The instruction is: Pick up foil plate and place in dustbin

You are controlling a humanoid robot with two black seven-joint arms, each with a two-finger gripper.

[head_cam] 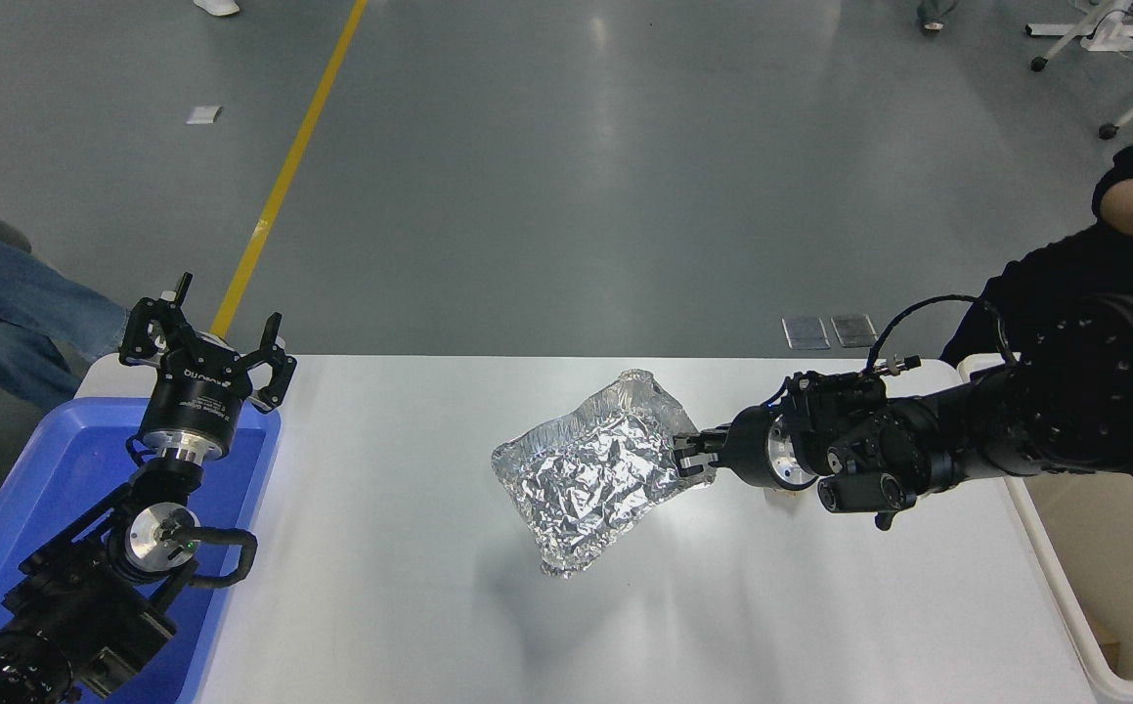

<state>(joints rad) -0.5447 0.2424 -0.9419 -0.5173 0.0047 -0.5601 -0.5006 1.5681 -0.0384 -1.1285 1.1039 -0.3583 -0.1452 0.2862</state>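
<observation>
One white table [410,548] is filling the lower half of the frame, and the cream dustbin [1065,596] is sitting at its lower right edge, partly hidden behind the right arm. A blue tub [38,469] is lying at the lower left, with the left gripper [202,342] parked above it, its fingers spread wide and holding nothing. The foil plate [586,469] is hanging at the middle of the frame, seemingly clear of the table, since a shadow is falling on the tabletop below it. The right gripper [691,458] is pinching the plate's right-hand rim, jaws closed narrowly on the foil.

In my judgement the lift is under way and the carry to the bin is coming next. Such thin foil is likely to bend or tear at a one-edge pinch, so the arm is better off swinging slowly toward the lower right, keeping the plate high enough that its dangling left corner is clearing the bin's thick rim, and opening only once the whole plate is over the bin's mouth.
</observation>
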